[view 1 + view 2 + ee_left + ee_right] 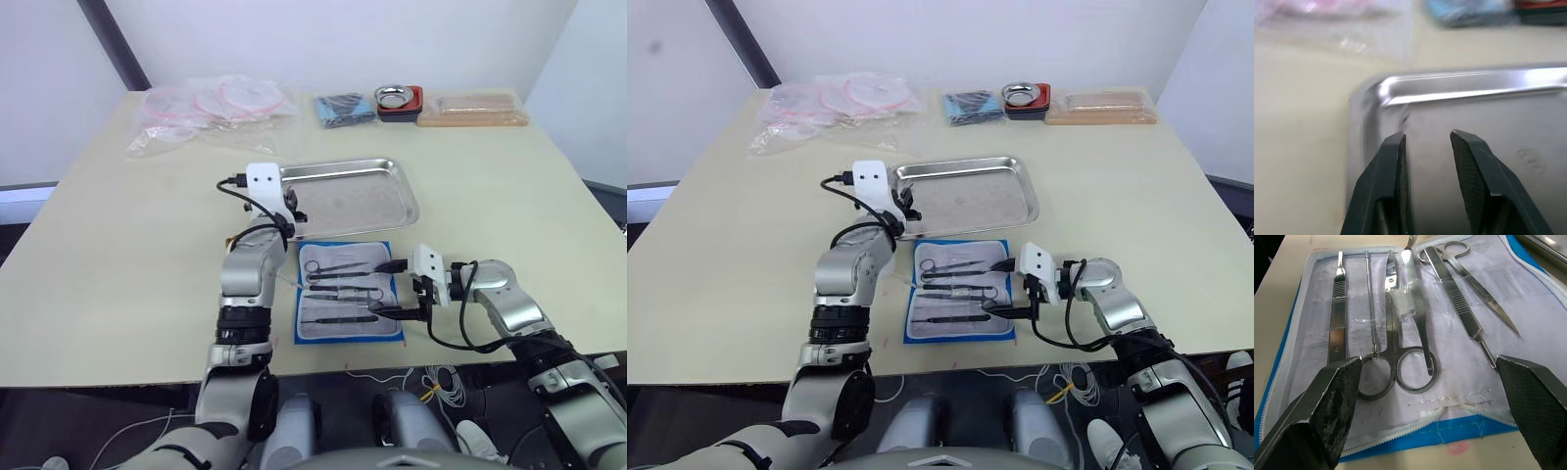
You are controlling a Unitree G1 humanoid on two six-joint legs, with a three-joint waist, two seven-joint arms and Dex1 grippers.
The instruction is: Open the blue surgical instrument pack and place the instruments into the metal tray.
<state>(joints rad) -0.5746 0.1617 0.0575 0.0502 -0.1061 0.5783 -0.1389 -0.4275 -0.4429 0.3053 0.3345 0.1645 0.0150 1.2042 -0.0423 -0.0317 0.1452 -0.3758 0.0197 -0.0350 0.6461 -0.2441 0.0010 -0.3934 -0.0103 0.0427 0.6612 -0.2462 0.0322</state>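
The blue surgical instrument pack (338,331) lies open and flat on the table just in front of the metal tray (362,201). Its grey-white lining holds several instruments: ring-handled scissors (1400,333), tweezers (1459,308), a slim probe (1370,303) and a flat handle (1337,308). My right gripper (392,290) is open wide at the pack's right edge, its fingers spanning the ring handles without touching them. My left gripper (1427,139) is open with nothing in it and hovers over the tray's near left corner. The tray is bare but for a thin metal instrument near its left side.
Along the far edge of the table lie clear bags of pink tubing (211,108), a small dark blue bundle (343,108), a round metal bowl in a red dish (397,98) and a tan wrapped package (473,108). The table's front edge runs just below the pack.
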